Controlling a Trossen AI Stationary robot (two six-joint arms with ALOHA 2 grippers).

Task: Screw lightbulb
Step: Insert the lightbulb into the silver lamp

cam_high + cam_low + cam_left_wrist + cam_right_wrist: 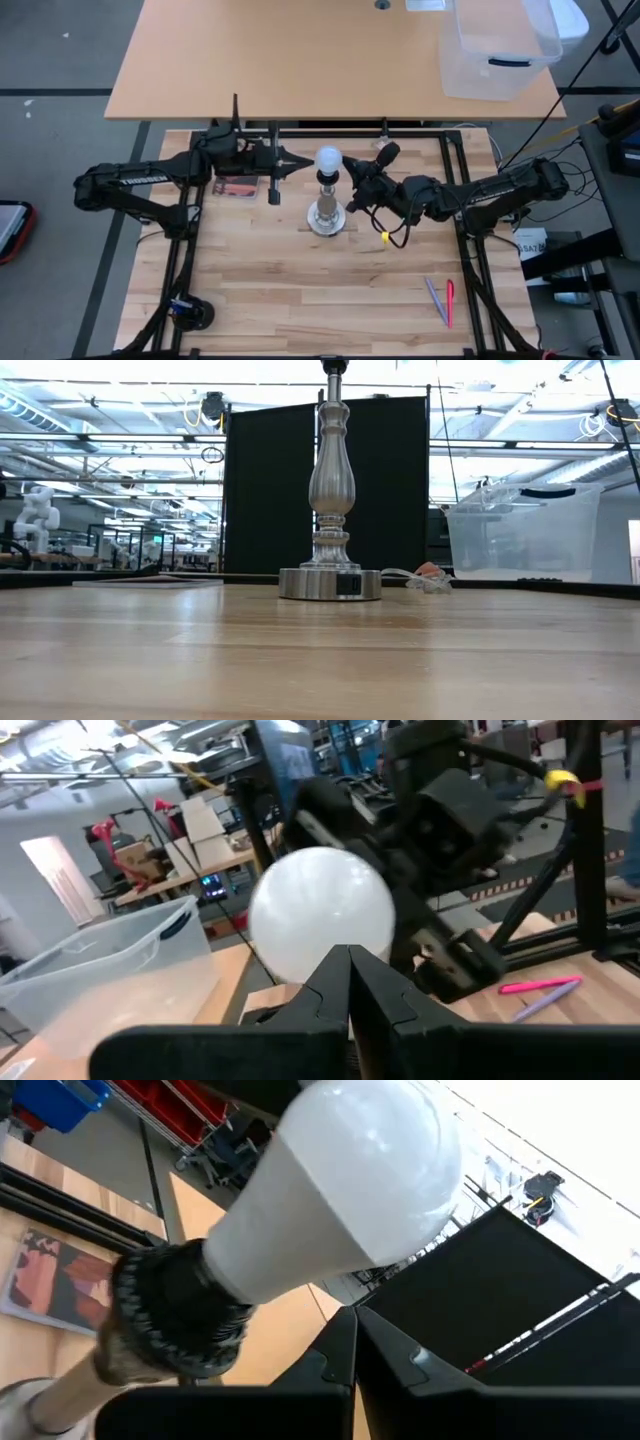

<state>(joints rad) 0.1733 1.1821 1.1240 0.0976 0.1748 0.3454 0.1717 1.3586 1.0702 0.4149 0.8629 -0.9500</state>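
The white frosted lightbulb (pixel 328 158) sits with its screw base in the black socket (pixel 175 1320) on top of the silver round-based stand (pixel 325 215), which stands at the table's middle (pixel 331 490). My left gripper (pixel 300 160) is shut and level at the bulb's left side, a little short of the globe (pixel 320 910). My right gripper (pixel 356 172) is shut at the bulb's right side, its tips just off the globe (pixel 350 1180). The bulb lies above the top of the low view.
A pink pen and a purple pen (pixel 441 300) lie at the near right. A printed card (pixel 238 186) lies under my left arm. A yellow-tagged cable (pixel 385 237) runs right of the stand's base. A clear plastic bin (pixel 495 50) stands on the far table.
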